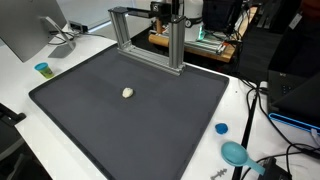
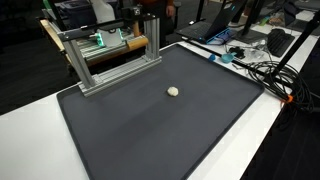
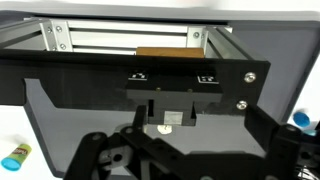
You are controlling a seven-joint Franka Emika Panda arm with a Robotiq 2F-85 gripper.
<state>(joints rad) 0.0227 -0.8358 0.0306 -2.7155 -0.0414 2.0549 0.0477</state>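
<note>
The gripper point(image 3: 182, 160) shows along the bottom of the wrist view, its jaws spread wide apart with nothing between them. It faces the aluminium frame point(image 3: 120, 38), which fills the upper part of that view. In both exterior views the frame point(image 1: 150, 45) point(image 2: 110, 55) stands upright at the far edge of a dark mat point(image 1: 130, 125) point(image 2: 160, 135), which covers most of the white tabletop point(image 1: 15, 92) point(image 2: 28, 140). The arm itself is hard to make out among the dark clutter behind the frame. A small pale ball point(image 1: 127, 92) point(image 2: 173, 91) lies alone on the mat, near its middle and well apart from the frame and from the jaws. It partly shows in the wrist view. In an exterior view a small yellow-green tub with a blue top point(image 1: 42, 69) stands on the bare tabletop just off one far corner of the mat. A blue lid point(image 1: 221, 128) and a teal scoop-like thing point(image 1: 235, 153) lie on the tabletop beside the opposite edge, near cables. A small green and yellow thing point(image 3: 15, 155) shows low in the wrist view, but what it is I cannot tell.
</note>
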